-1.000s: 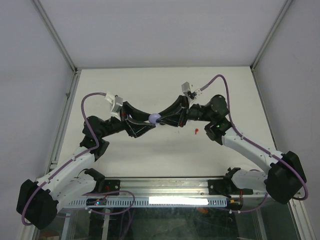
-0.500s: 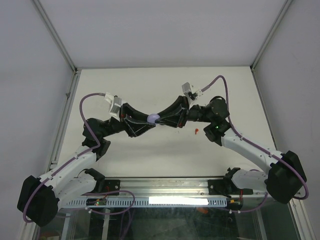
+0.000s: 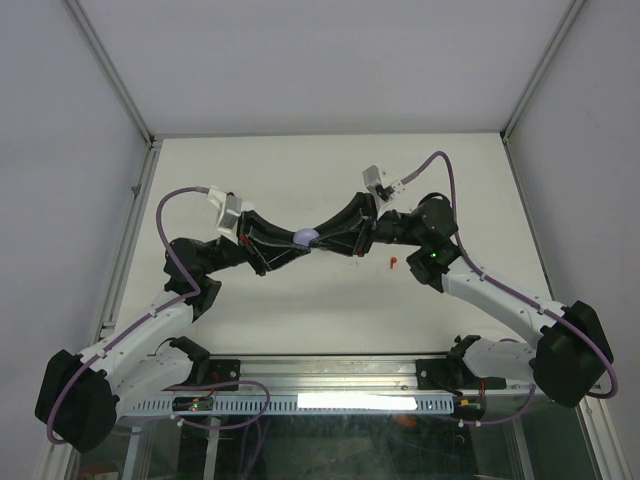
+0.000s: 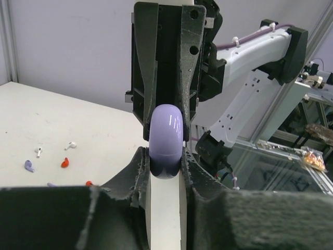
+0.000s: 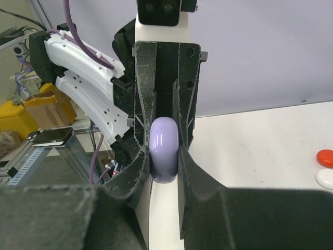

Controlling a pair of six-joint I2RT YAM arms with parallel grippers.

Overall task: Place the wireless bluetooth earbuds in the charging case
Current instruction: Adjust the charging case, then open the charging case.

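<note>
Earbuds [image 4: 65, 162] lie on the table [image 4: 78, 120] while the left gripper [image 4: 165, 161] has just clamped the lavender charging case [image 4: 165, 130], now pinched mid-air by it and the right gripper [image 5: 164, 159], presumably for opening.

- case [image 3: 307, 237] over mid desk [image 3: 300, 170], clamped between left jaws and right jaws, which meet tip to tip
- left jaws on its left side, right jaws on its right
- earbuds [image 4: 65, 163] scattered on desk, left of case in left wrist view
- two discs [image 5: 325, 156] on desk, right of case in right wrist view, one just before the other
</note>
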